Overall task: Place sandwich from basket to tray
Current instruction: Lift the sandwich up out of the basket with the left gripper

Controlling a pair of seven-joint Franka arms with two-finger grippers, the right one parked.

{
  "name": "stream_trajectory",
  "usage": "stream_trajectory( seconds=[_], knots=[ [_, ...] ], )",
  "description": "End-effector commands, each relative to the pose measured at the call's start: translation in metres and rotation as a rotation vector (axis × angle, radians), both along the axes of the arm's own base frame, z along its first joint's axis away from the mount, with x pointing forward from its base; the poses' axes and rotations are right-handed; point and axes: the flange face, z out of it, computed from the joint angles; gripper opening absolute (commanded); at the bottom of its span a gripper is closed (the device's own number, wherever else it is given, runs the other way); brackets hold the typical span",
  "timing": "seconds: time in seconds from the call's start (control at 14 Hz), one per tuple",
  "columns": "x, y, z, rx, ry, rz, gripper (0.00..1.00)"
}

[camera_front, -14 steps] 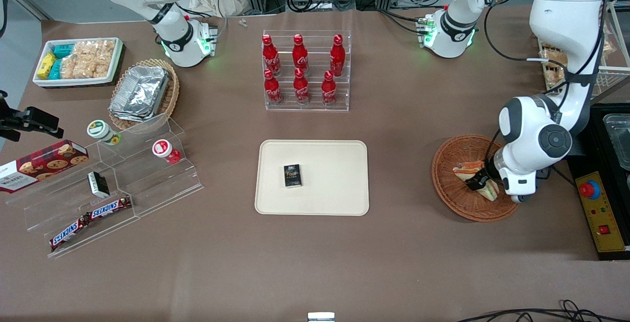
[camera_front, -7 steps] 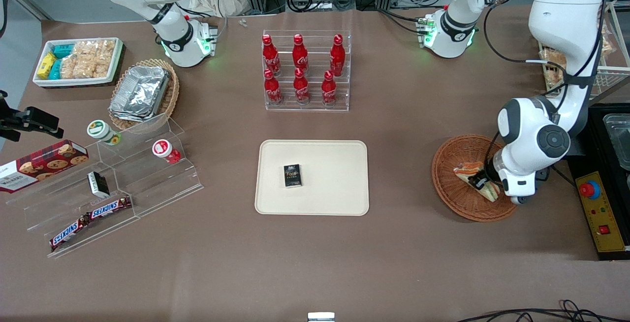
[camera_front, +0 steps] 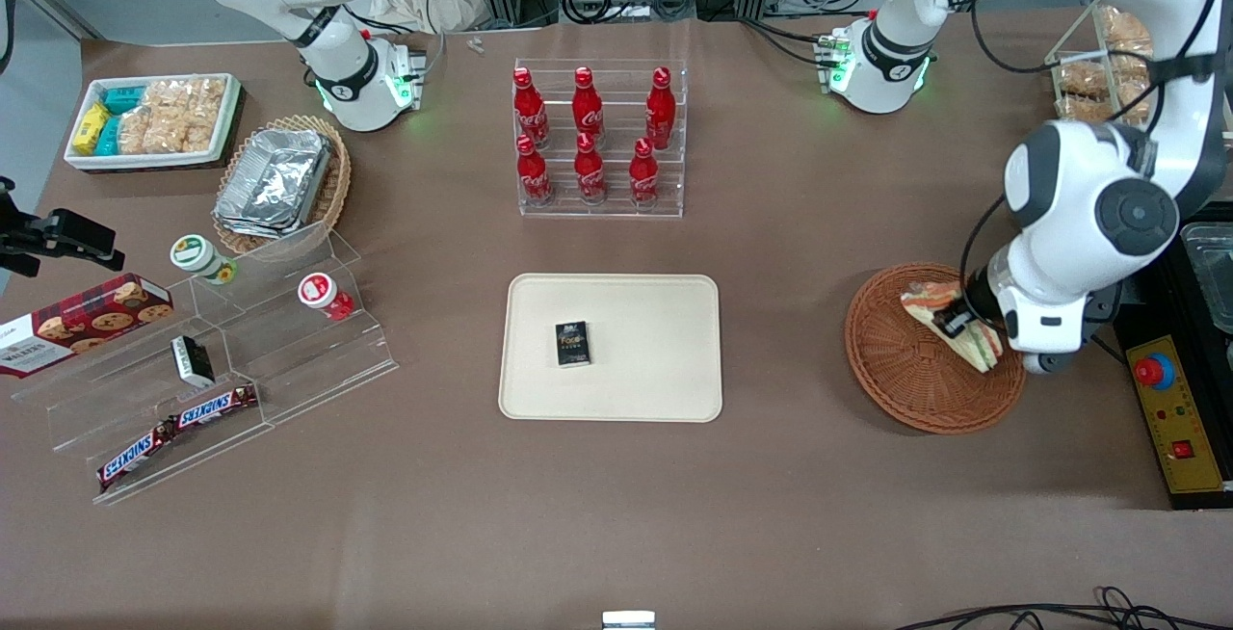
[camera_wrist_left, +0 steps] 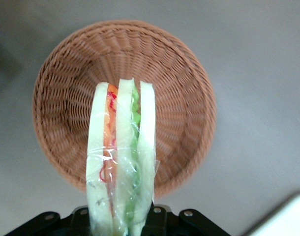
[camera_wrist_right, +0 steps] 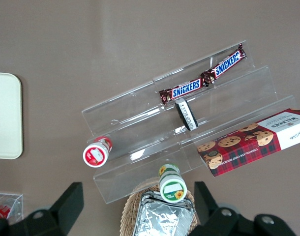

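Gripping a wrapped sandwich (camera_front: 954, 324) between clenched fingers, the left arm's gripper (camera_front: 956, 322) hangs over the round reddish-brown wicker basket (camera_front: 901, 370) at the working arm's end of a brown table. The wrist camera looks straight down the sandwich (camera_wrist_left: 121, 160): three white bread slices stand on edge with orange, red and green filling between them, clear wrap stretched over them, and the empty basket (camera_wrist_left: 66, 88) lies underneath, clearly apart from it. So the sandwich is in the air above the basket, not resting in it.

Toward the middle of the table lies the cream rectangular tray (camera_front: 655, 360), well apart from the basket. A small dark packet (camera_front: 572, 343) already sits on it, leaving plenty of bare surface beside it.

Judging from this, the carry to the tray comes next. The wrap looks slick and the bread soft, so the wedge could slide or sag out of the grip during a quick sideways move. Setting it down on the dark packet would leave it tilted.
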Motion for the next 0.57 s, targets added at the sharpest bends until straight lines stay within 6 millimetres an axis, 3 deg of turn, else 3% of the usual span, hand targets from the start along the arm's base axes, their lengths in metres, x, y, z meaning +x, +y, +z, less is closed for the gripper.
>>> stream_trajectory(
  seconds=[0.0,0.14,0.5],
  knots=[
    [0.005,-0.033,0.032,0.005,0.023,-0.066,0.0],
    [0.002,-0.058,0.044,-0.005,0.019,-0.141,0.0],
    [-0.016,-0.138,0.05,-0.041,0.003,-0.423,0.0]
  ],
)
